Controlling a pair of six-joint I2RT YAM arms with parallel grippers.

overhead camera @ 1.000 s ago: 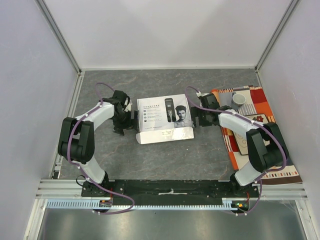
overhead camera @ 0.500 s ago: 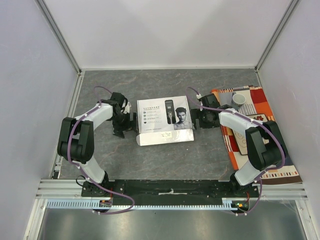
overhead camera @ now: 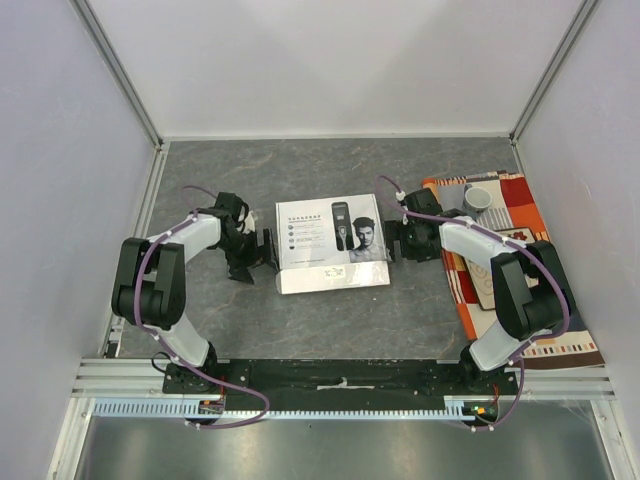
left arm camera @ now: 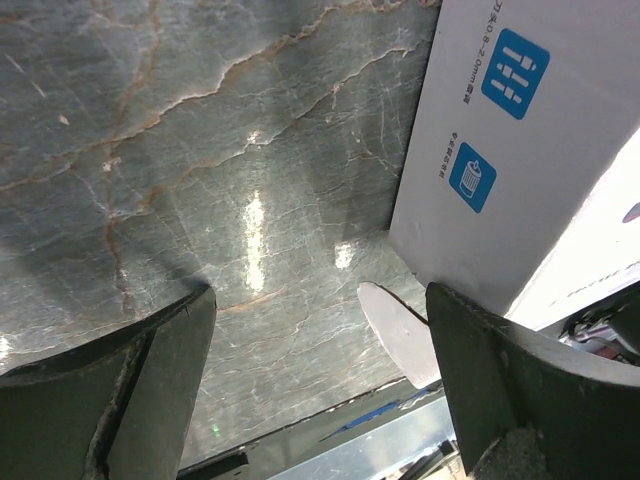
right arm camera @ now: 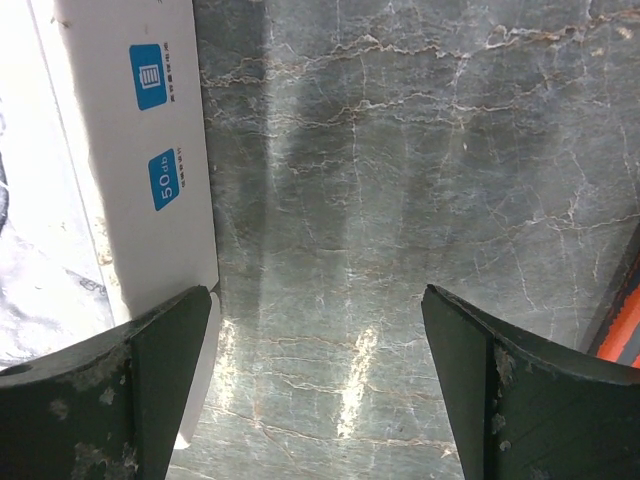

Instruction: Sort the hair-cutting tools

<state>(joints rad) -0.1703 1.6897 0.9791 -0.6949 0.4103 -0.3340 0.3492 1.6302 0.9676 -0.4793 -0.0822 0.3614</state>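
The hair-cutting tools are out of view; only a printed clipper shows on the lid of the white box (overhead camera: 330, 243) lying flat mid-table. My left gripper (overhead camera: 262, 250) sits low at the box's left side, open, with its right finger (left arm camera: 520, 390) close beside the box wall (left arm camera: 520, 130) and bare table between the jaws. My right gripper (overhead camera: 392, 243) is at the box's right side, open, with its left finger (right arm camera: 110, 390) next to the box edge (right arm camera: 120, 170) and nothing between the fingers. A white flap (left arm camera: 400, 325) juts from the box's bottom near the left gripper.
An orange, red and white patterned cloth (overhead camera: 510, 270) covers the table's right side, with a grey cup (overhead camera: 477, 199) on its far end. The enclosure walls stand close on the left, right and back. The grey marbled tabletop (overhead camera: 330, 170) surrounds the box.
The box has slid slightly toward the near edge and right. My left gripper has dropped lower and nearer alongside it; the right gripper has followed a little.
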